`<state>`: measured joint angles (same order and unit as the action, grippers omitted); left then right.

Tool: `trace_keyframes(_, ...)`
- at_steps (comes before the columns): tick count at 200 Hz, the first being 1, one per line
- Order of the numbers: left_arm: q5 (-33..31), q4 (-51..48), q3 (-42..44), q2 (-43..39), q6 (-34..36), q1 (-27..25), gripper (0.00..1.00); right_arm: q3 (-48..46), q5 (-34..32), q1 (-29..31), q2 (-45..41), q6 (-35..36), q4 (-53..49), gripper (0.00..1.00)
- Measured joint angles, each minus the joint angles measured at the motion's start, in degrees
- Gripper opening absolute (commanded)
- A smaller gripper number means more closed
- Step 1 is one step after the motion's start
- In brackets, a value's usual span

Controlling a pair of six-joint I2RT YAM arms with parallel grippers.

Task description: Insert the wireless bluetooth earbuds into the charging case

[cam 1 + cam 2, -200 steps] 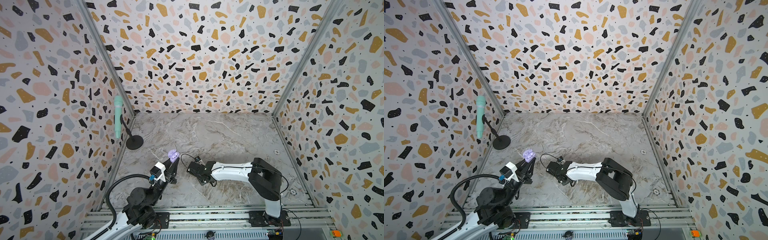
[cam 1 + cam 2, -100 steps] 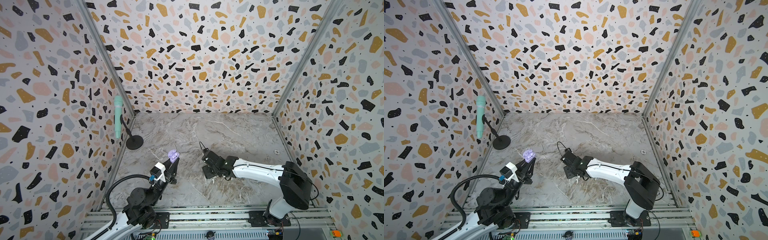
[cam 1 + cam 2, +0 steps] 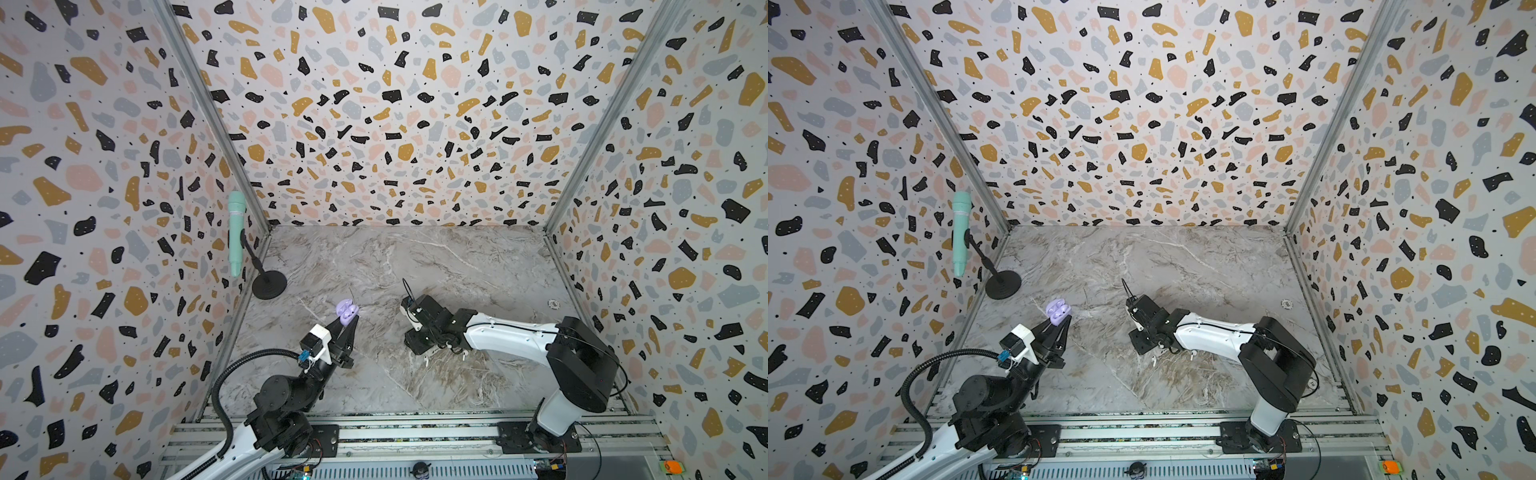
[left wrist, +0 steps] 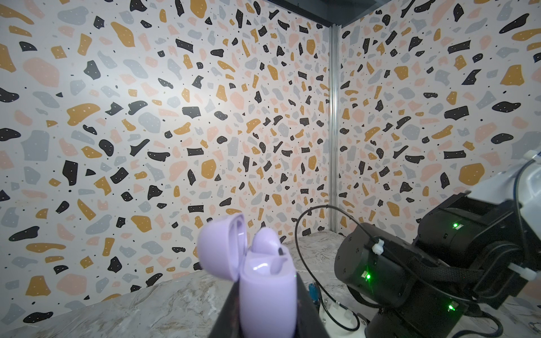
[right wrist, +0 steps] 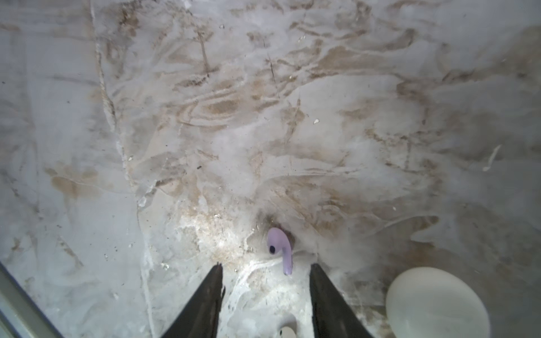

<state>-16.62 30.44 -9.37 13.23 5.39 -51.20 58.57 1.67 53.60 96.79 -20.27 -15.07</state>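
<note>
Left gripper [image 3: 347, 325]: clamped on the lavender charging case [image 3: 347, 311], holding it above the marble tabletop [image 3: 374, 266] at near left, lid open.
Seated earbud [image 4: 265, 240]: one lavender bud stands in the case; the socket beside it looks empty.
Right gripper [image 5: 266, 266]: at centre, pointed down at the tabletop, jaws moderately apart and holding nothing.
Loose lavender earbud [image 5: 280, 248]: lies on the tabletop just ahead of the right fingertips, touched by neither.
White earbuds [image 3: 426, 360]: two small white pieces on the tabletop near the right gripper, the second [image 3: 463, 354] to the right of the first.
White case [image 5: 436, 304]: on the tabletop beside the right gripper; whether it is open cannot be told.
Done, by judgement: one bud of four is home.
Left, by judgement: grasp the loose lavender bud, seat it in the held case, then house the white pair.
Left wrist view only: the case interior and the seated bud.
Right wrist view only: the loose lavender bud and the white case, both hidden under the arm in both top views.
Top views only: the spacing of the two arms and both white earbuds.
</note>
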Motion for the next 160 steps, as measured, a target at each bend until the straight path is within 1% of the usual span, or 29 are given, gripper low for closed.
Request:
trace_keyframes(8,0.0,0.0,0.0,0.0,0.0,0.0,0.0,0.3,-0.4,0.2,0.9,-0.1,-0.4,0.41)
trace_keyframes(23,0.0,0.0,0.0,0.0,0.0,0.0,0.0,1.4,-1.8,0.5,2.4,-0.4,-1.0,0.38)
trace_keyframes(49,0.0,0.0,0.0,0.0,0.0,0.0,0.0,2.9,-4.3,1.7,3.8,-1.1,-1.6,0.36)
trace_keyframes(94,0.0,0.0,0.0,0.0,0.0,0.0,0.0,3.7,-6.4,3.5,5.0,-2.4,-1.7,0.3)
trace_keyframes(160,0.0,0.0,0.0,0.0,0.0,0.0,0.0,4.1,-8.9,3.5,6.5,-3.7,-2.3,0.23)
